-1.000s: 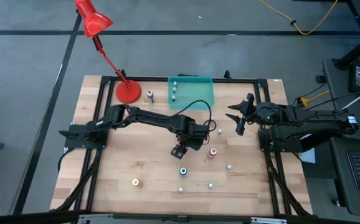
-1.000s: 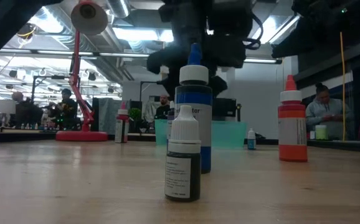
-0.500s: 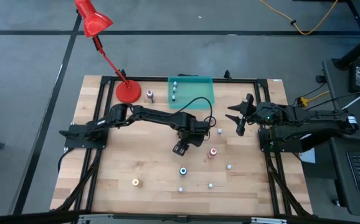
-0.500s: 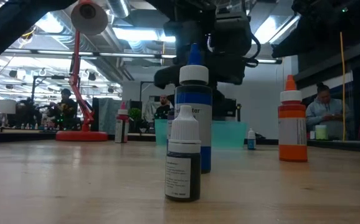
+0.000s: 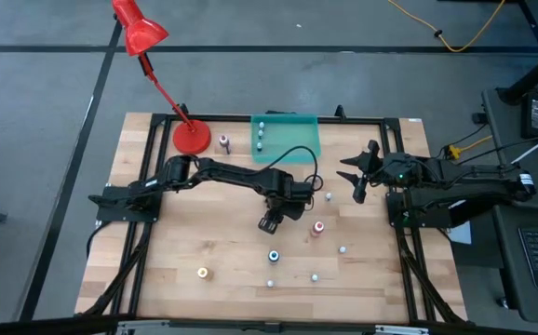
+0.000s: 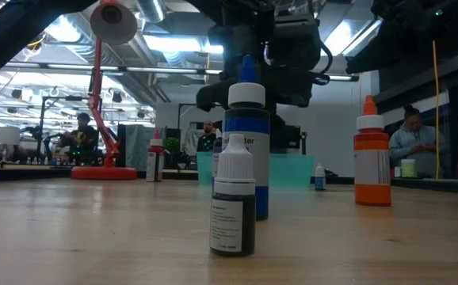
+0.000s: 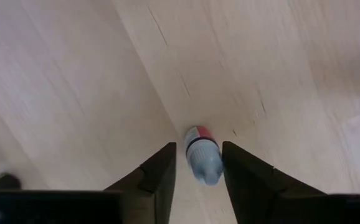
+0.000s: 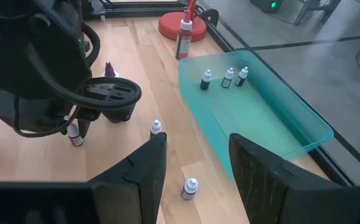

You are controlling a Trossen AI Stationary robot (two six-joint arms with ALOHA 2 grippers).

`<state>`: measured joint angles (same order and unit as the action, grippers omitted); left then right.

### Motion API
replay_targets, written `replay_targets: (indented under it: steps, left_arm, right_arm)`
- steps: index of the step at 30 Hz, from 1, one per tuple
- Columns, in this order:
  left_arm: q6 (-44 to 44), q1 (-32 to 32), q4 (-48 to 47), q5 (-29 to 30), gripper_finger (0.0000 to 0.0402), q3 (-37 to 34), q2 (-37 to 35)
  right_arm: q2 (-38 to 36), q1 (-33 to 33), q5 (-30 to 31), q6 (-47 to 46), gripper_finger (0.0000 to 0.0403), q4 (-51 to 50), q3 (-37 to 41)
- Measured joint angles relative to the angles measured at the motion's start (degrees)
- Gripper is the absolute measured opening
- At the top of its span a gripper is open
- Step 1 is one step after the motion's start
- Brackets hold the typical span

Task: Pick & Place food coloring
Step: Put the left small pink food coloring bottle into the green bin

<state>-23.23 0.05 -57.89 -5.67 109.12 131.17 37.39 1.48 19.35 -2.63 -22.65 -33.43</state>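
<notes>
High view, clock taken from table centre, 12 at the far edge. Left gripper sits near the centre, pointed down at the wood. In the left wrist view its jaws stand narrow, one on each side of a small bottle with a whitish cap and a red band. The bottle seems to meet one finger, while a sliver of wood shows beside the other, so it is straddled and not clamped (the high view hides this bottle under the gripper). Other food coloring is loose on the wood: red-orange bottle just beside the gripper at 3 o'clock, blue bottle near it at 6, yellow bottle well apart toward 8. Three tiny bottles stand in the teal tray at 12. Right gripper waits at the 2 o'clock edge, jaws apart and empty.
</notes>
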Motion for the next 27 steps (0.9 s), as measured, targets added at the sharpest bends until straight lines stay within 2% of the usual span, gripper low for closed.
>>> replay_targets:
  steps: [8,13,19,27]
  left_arm:
    - [0.81,0.0,-1.11,0.0,0.0067,0.0,-0.36]
    - [1.54,0.08,-3.79,0.08,0.0063,0.83,-3.35]
    - [1.7,1.24,-8.42,2.43,0.0064,7.69,-9.24]
    - [7.61,5.17,-10.11,8.18,0.0064,17.0,-18.22]
  right_arm:
    - [0.02,0.0,0.0,0.07,0.0175,0.0,0.0]
    - [0.0,0.0,0.0,0.09,0.0175,0.02,0.0]
    - [0.02,0.0,0.0,0.09,0.0175,0.01,0.0]
    - [0.01,0.0,0.0,0.09,0.0175,0.04,0.0]
